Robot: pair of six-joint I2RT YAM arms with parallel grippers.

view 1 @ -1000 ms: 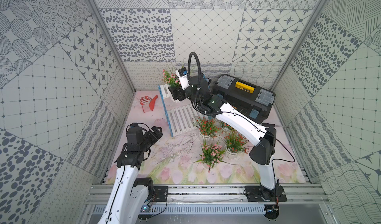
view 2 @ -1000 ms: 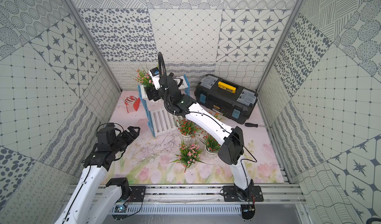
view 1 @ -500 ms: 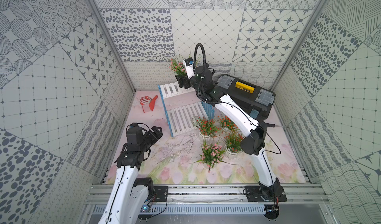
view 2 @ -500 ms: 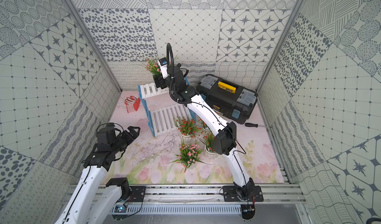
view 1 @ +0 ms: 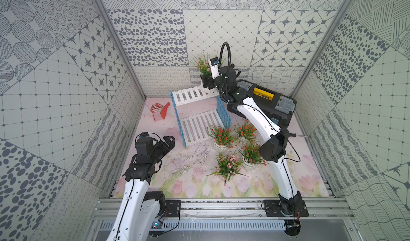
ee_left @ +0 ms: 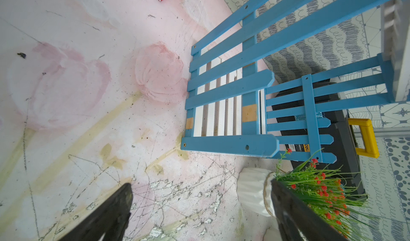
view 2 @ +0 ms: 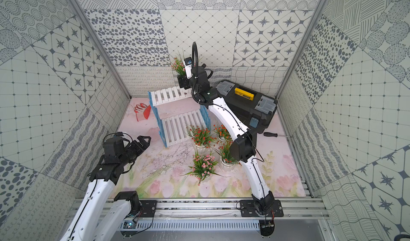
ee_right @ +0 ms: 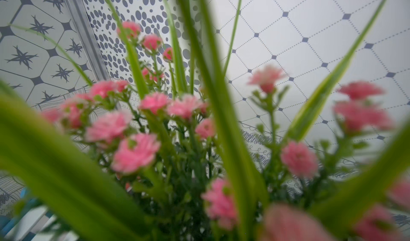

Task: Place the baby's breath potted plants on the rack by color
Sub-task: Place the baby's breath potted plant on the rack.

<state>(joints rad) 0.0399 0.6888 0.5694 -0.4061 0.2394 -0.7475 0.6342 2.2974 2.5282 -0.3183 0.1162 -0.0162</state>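
Observation:
My right gripper (view 1: 207, 83) (view 2: 183, 82) is shut on a pink baby's breath potted plant (view 1: 202, 65) (view 2: 178, 65) at the right end of the rack's top shelf (view 1: 190, 94) (view 2: 167, 95). Whether its pot rests on the slats I cannot tell. Pink blossoms (ee_right: 135, 151) fill the right wrist view and hide the jaws. Three orange-red plants (view 1: 221, 135) (view 1: 245, 129) (view 1: 251, 151) and one pink plant (view 1: 228, 164) stand on the mat by the rack's lower shelf (view 1: 199, 126). My left gripper (view 1: 167, 141) (ee_left: 199, 197) hangs open over the mat, holding nothing, an orange-red plant (ee_left: 321, 191) beside it.
A black toolbox (view 1: 264, 100) with a yellow handle sits right of the rack, under my right arm. Red and white gloves (view 1: 159, 111) lie left of the rack. A screwdriver (view 2: 271, 134) lies near the right wall. The enclosure walls stand close round the mat.
My right arm has carried the pink plant from the left end of the rack's top shelf across to its right end. The left arm has not moved.

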